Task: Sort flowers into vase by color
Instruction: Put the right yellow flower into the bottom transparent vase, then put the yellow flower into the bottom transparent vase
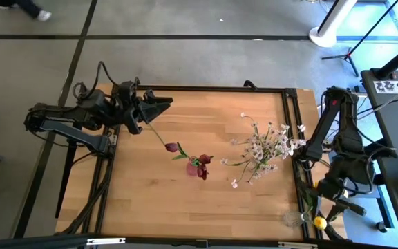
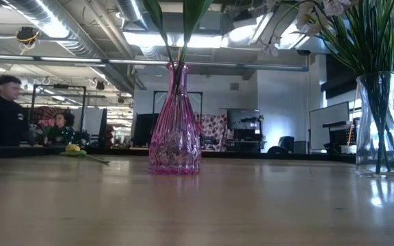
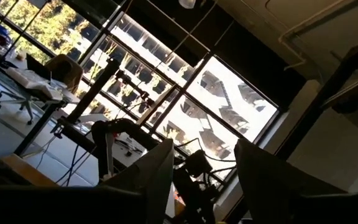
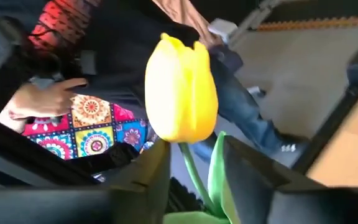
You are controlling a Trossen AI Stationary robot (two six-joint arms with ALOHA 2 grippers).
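Where right gripper (image 4: 191, 180) sits at table's (image 1: 185, 200) near right corner, yellow tulip (image 4: 180, 90) stands between its fingers (image 4: 148, 180); stem base hidden, whether fingers pinch stem or stand slack cannot tell. High view shows only tulip head (image 1: 320, 222), beside small clear vase (image 1: 294, 219). Red tulips (image 1: 197, 164) in pink vase (image 2: 174, 123), mid-table; blooms cut off in low view. White sprays (image 1: 262, 149) in clear vase (image 2: 377, 123), right of pink one. Left gripper (image 1: 159, 102) at far left edge, fingers (image 3: 151, 177) spread, empty. Person's hand (image 4: 45, 99) behind tulip, partly hidden.
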